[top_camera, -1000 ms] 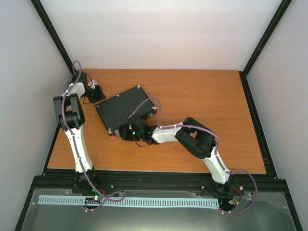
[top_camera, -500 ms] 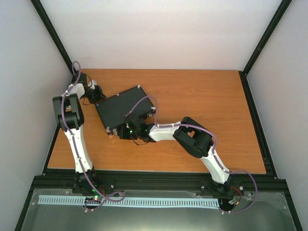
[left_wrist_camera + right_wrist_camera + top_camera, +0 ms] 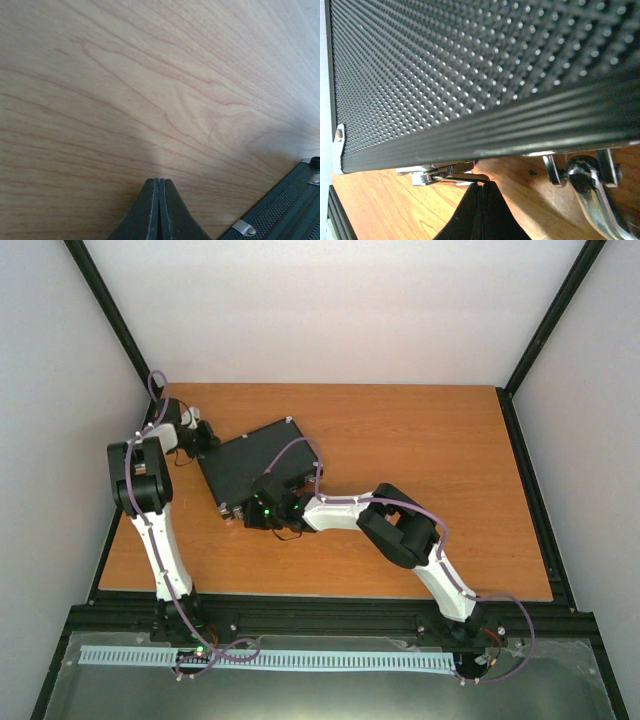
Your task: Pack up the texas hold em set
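The right hand (image 3: 481, 187) is clenched on nothing, its tips low on the worktop (image 3: 380, 210) with a silver latch (image 3: 437, 172) just ahead of them and the chrome handle (image 3: 585, 185) off to their right. Above both runs the ribbed front edge of the black case (image 3: 262, 462), which lies flat with its lid down; whether that latch is fastened I cannot tell. The left hand (image 3: 159, 182) is clenched too, empty, over bare wood with a case corner just to its right. The case looks rigid and hard-shelled, probably heavy if filled, and too wide to pinch across. Its dimpled lid offers no hold, so the handle is the place to grip. It may slide on smooth wood when pushed.
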Robot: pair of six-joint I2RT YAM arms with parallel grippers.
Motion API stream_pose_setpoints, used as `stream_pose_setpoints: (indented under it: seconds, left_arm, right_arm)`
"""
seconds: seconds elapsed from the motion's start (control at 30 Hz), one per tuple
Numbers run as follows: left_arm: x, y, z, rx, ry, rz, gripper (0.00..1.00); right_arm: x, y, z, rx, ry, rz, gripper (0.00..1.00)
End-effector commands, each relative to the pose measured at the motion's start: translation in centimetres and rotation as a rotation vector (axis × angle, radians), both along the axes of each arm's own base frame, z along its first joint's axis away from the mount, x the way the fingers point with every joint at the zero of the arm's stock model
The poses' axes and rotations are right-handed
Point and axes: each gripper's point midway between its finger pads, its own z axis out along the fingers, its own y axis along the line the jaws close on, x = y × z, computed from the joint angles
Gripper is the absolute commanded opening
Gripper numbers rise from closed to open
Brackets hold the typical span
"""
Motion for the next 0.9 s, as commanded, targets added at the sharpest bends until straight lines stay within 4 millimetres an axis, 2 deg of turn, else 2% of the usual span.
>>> stream_pose_setpoints:
  seconds: [0.0, 0.1, 0.27, 0.4, 0.47, 0.57, 0.73, 0.87]
  left_arm:
    - [-8.8, -5.4, -4.5, -0.215, 0.366, -0.020, 0.01]
    - [-9.9, -6.6, -5.0, -0.253, 0.384, -0.022, 0.01]
    - [-11.1, -7.8, -5.3, -0.299, 0.404, -0.024, 0.01]
    - [-11.6, -8.1, -5.1, -0.312, 0.410, -0.023, 0.01]
    - [-11.7, -8.2, -4.9, -0.316, 0.408, -0.027, 0.01]
    - [-11.6, -8.0, -4.6, -0.297, 0.406, -0.029, 0.01]
    - [-10.8, -7.6, -4.1, -0.278, 0.399, -0.017, 0.01]
    - [-9.3, -6.8, -3.2, -0.237, 0.376, -0.013, 0.01]
  right_arm:
    - [0.0, -4.5, -9.7, -0.222, 0.149, -0.137, 0.03]
    - [0.0, -4.4, -9.9, -0.194, 0.170, -0.159, 0.03]
    - [0.4, -4.2, -10.3, -0.050, 0.246, -0.252, 0.03]
    - [0.8, -3.6, -9.7, 0.146, 0.346, -0.345, 0.03]
    - [0.6, -3.3, -9.5, 0.166, 0.375, -0.351, 0.03]
    - [0.4, -3.8, -9.0, 0.090, 0.370, -0.342, 0.03]
    - [-0.5, -4.9, -5.3, -0.021, 0.309, -0.242, 0.03]
    - [-0.8, -5.8, -0.8, -0.088, 0.169, -0.110, 0.03]
